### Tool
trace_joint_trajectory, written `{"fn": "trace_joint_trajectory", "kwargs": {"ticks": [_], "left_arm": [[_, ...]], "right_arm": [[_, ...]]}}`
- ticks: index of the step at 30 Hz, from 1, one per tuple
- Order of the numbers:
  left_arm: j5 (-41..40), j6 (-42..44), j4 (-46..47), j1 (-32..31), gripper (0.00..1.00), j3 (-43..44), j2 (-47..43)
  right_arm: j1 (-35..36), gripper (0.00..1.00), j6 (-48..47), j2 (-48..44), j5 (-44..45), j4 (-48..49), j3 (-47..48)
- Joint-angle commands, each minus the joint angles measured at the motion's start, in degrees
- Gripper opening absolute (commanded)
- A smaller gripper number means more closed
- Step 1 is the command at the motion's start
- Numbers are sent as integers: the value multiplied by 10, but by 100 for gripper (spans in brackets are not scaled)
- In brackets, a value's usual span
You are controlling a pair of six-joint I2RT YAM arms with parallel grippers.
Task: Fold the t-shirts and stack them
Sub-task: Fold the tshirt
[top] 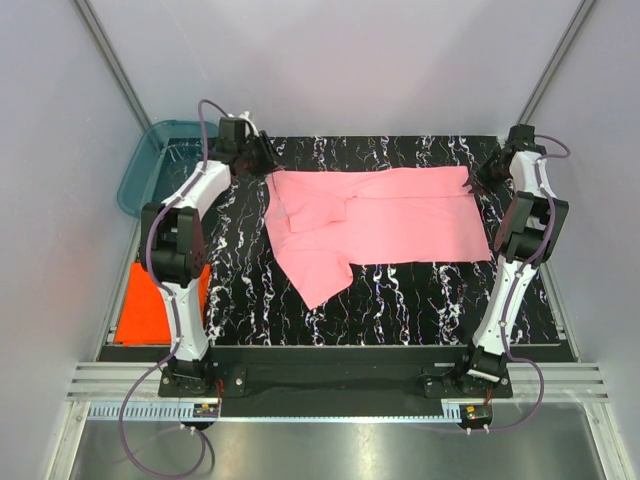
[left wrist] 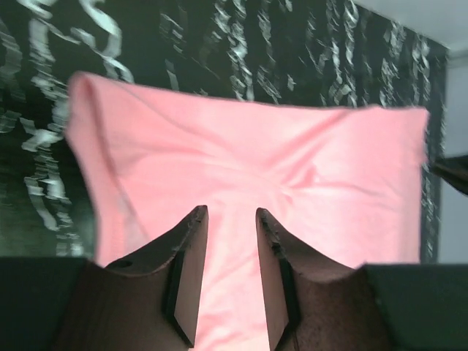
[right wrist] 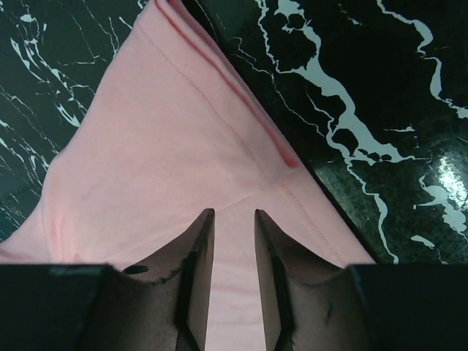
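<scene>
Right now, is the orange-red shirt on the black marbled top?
Yes, the orange-red shirt lies at the left edge of the black marbled top; both shirts are on it.

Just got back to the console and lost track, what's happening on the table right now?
The pink shirt lies spread on the black table. The left gripper is at its far left corner, the right gripper at its far right corner, fingers astride the cloth; whether they pinch it is unclear. The orange-red shirt lies folded beside the left arm. Nothing is stacked yet.
</scene>
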Motion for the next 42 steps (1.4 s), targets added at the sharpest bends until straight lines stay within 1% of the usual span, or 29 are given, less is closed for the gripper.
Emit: {"fn": "trace_joint_trajectory", "kwargs": {"ticks": [1,5,12,22,29,33,34,35,37,38,39,42], "left_arm": [[70,-51,43,-27,37,-50,6],[105,-83,80,-43,37,-82,19],[126,-101,80,-51,37,-71,50],[115,-117,72,-49,37,-60,76],[104,-125,57,-48,36,-56,96],[99,-124,52,-45,36,-61,97],[98,-123,50,-45,36,-64,97],[96,-123,50,-45,35,-65,97],[93,-122,47,-43,35,-68,97],[92,-121,46,-42,35,-69,98],[91,-121,45,-41,35,-71,98],[85,-115,37,-40,34,-74,97]], "right_arm": [[-4,35,10,-3,9,6,9],[-9,36,28,10,-6,13,11],[-12,36,32,9,2,19,0],[-27,36,31,30,3,30,-9],[-32,34,21,47,1,34,6],[-34,28,21,52,1,35,12],[-35,24,22,55,1,34,15],[-36,17,22,55,1,34,18],[-38,9,21,56,6,34,19],[-39,2,20,57,7,34,24],[-41,0,19,58,8,33,25],[-45,0,21,59,14,30,27]]}}
